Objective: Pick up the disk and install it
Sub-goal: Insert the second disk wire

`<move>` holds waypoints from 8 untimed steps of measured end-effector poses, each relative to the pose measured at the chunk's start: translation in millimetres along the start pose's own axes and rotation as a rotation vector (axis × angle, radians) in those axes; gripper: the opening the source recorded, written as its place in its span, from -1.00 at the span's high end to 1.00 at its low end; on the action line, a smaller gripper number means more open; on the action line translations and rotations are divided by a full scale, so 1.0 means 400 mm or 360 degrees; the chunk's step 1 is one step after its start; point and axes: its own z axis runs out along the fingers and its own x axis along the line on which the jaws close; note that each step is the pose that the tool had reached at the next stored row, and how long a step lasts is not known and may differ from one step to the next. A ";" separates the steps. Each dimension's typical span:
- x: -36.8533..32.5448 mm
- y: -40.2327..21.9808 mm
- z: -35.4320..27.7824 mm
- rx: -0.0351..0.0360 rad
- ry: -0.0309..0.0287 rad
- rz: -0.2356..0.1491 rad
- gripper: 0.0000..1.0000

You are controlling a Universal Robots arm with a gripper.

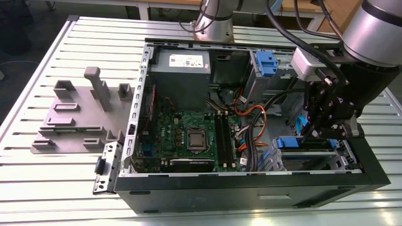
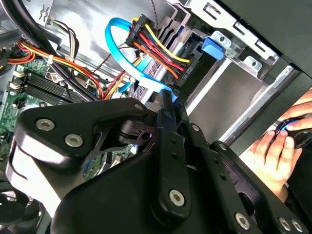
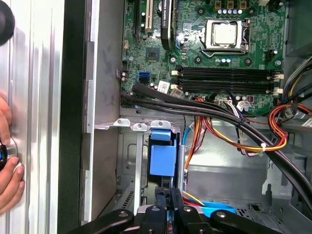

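**Exterior view.** I noted a slatted aluminium table [image 1: 75,188] carrying an open computer case [image 1: 251,193], its black side wall facing the camera. A grey fixture plate [image 1: 69,122] with upright blocks lay on the slats at 9 o'clock of the case. Dark floor showed beyond the table's 11 o'clock corner. Inside the case, the motherboard [image 1: 188,132] sat at the centre and a grey power supply [image 1: 182,63] at 12 o'clock. A blue latch [image 1: 267,61] stood at 1 o'clock. The arm [image 1: 377,28] reached down from 2 o'clock. It placed the gripper [image 1: 323,129] over the drive cage at 4 o'clock. The disk [image 1: 295,142] sat in that cage, just beside the gripper, with its blue end showing.

**Second wrist view.** The gripper [image 2: 168,105] had its fingers drawn almost together, and I saw nothing between them. Their tips lay against a blue data cable [image 2: 117,53]. A bundle of coloured wires [image 2: 156,48] ran just beyond it. A person's hand [image 2: 275,151] rested outside the case wall.

**First wrist view.** The gripper [image 3: 168,195] showed a narrow slit between its fingers. The tips were just beside the blue end of the disk [image 3: 162,158], which was seated in the metal cage. I could not tell whether they touched it. Thick black cables [image 3: 219,114] crossed between the cage and the motherboard [image 3: 219,58]. A hand [image 3: 9,175] lay on the table slats [image 3: 39,97], apart from the case.
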 end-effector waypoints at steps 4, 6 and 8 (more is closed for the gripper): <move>0.000 0.000 0.000 0.0000 -0.00059 0.0004 0.68; 0.000 0.000 0.001 -0.0001 -0.00070 0.0009 0.68; 0.000 0.000 0.002 -0.0001 -0.00078 0.0013 0.68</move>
